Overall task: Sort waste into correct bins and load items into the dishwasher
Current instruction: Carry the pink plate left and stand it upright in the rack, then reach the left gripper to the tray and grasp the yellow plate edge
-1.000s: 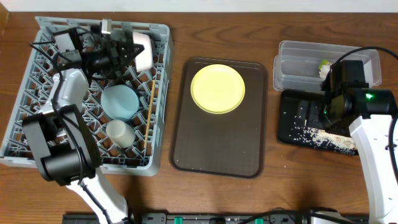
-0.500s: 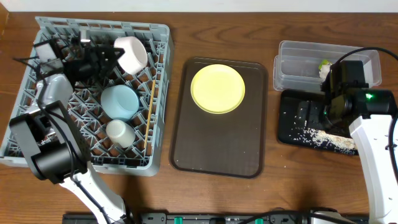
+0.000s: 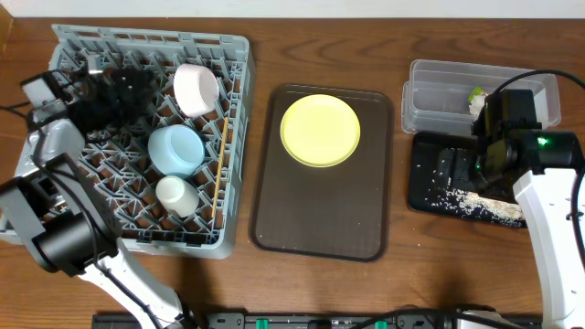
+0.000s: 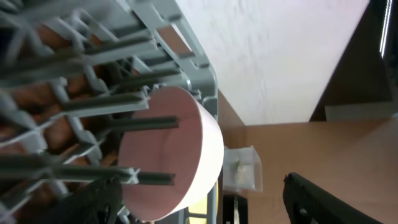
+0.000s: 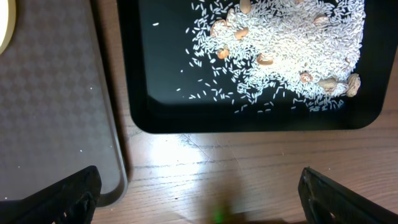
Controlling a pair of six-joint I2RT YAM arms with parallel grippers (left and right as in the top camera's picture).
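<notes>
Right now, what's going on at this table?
The left gripper is open at the dish rack, just short of the white bowl, which lies on its side among the pegs. The blue bowl, a small white cup and the chopsticks are also in the rack. The yellow plate sits on the brown tray, not yet loaded. The right gripper hangs open over the edge of the black tray, which holds the rice crumbs. The green wrapper is in the clear tub.

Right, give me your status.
Left gripper open, right gripper open, both empty. White bowl in rack. Yellow plate on brown tray, nothing blocking.
</notes>
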